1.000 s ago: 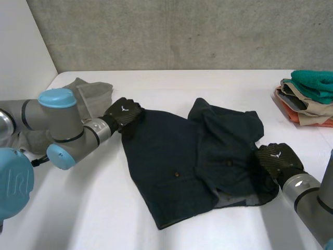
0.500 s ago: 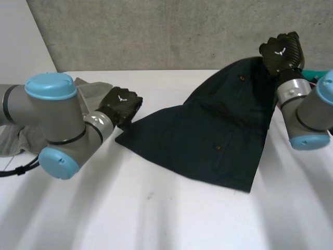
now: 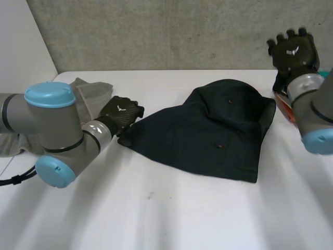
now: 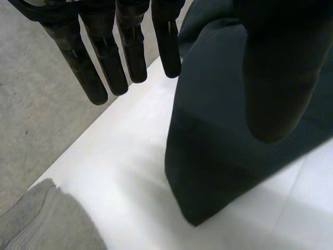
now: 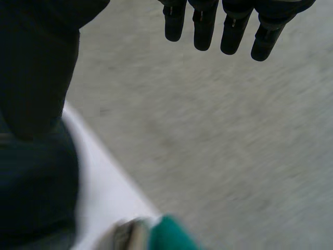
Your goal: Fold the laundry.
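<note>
My left hand (image 3: 124, 112) is open at the left corner of the dark garment (image 3: 208, 138), mid-frame. My right hand (image 3: 294, 50), upper right, hangs open and empty. It looks like limp, light cloth, so I'd pinch 2 corners.

In the head view I see a white worktop (image 3: 171, 224) running back to a rough grey concrete wall (image 3: 156, 31), and the two meet in a straight line. A plain white panel (image 3: 21, 41) stands at the far left corner, beside the wall. I can make out one small dark speck (image 3: 150, 196) on the worktop's near part.
</note>
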